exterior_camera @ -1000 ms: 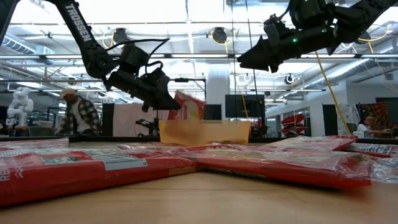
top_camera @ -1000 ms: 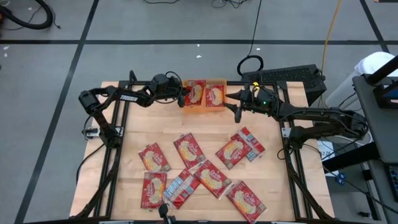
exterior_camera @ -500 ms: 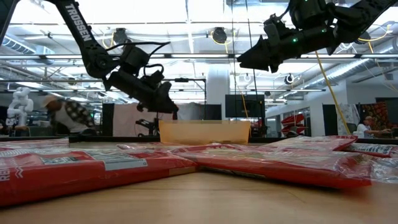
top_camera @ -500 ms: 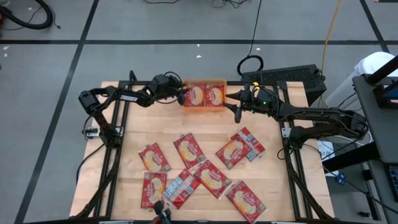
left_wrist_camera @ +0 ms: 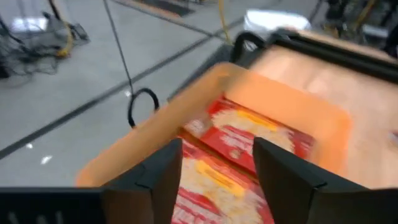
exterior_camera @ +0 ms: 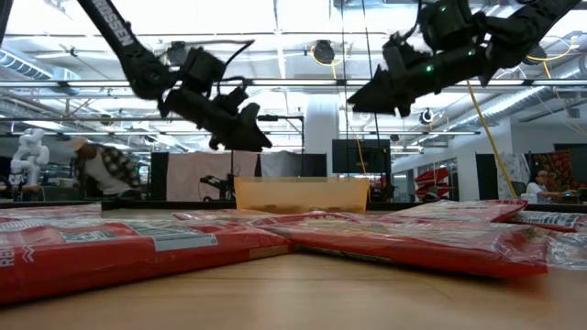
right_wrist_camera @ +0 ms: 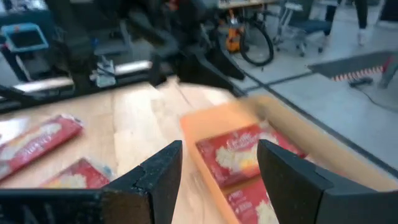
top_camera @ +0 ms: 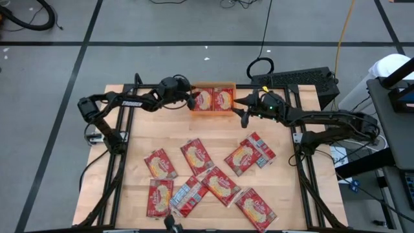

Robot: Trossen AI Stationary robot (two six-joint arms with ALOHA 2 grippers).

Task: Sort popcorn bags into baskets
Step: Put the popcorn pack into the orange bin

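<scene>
The orange bin [top_camera: 213, 86] stands at the table's far edge with two red popcorn packets [top_camera: 214, 99] lying flat in it, side by side; the left wrist view shows them as packets [left_wrist_camera: 239, 140] too. My left gripper [top_camera: 193, 100] hovers open at the bin's left end, above its rim, with nothing in it [left_wrist_camera: 217, 180]. My right gripper [top_camera: 240, 107] hangs open just right of the bin, higher up [exterior_camera: 367, 92], also with nothing in it [right_wrist_camera: 219, 180]. Several more packets [top_camera: 196, 155] lie flat on the near half of the table.
Loose packets spread over the table's middle and near part, some overlapping [top_camera: 222, 186]; one shows a silver-grey side [top_camera: 189, 194]. Bare wood lies between them and the bin. A keyboard [top_camera: 301, 79] sits past the far right corner. People show in the room behind [exterior_camera: 101, 170].
A packet that stood tilted at my left gripper over the bin's left half has dropped and now lies flat in the bin beside the other one. My left gripper has let go of it and risen a little. My right gripper has edged slightly toward the bin.
</scene>
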